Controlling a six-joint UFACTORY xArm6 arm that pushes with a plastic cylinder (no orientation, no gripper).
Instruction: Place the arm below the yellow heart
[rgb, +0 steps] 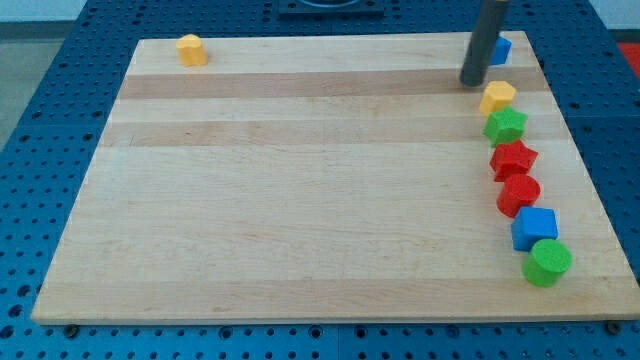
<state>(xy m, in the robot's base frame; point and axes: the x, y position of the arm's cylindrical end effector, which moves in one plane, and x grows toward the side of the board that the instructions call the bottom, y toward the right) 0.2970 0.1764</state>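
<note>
A yellow block (190, 49), seemingly the heart, sits near the board's top left corner. My tip (472, 82) rests on the board at the upper right, far to the right of that block. A second yellow block (497, 97), which looks like a hexagon, lies just below and right of my tip, apart from it. A blue block (501, 48) sits right of the rod and is partly hidden by it.
A column of blocks runs down the right side: green star (505, 125), red star (513, 158), a rounded red block (518, 194), blue cube (534, 228), green round block (547, 262). The wooden board (300, 200) lies on a blue perforated table.
</note>
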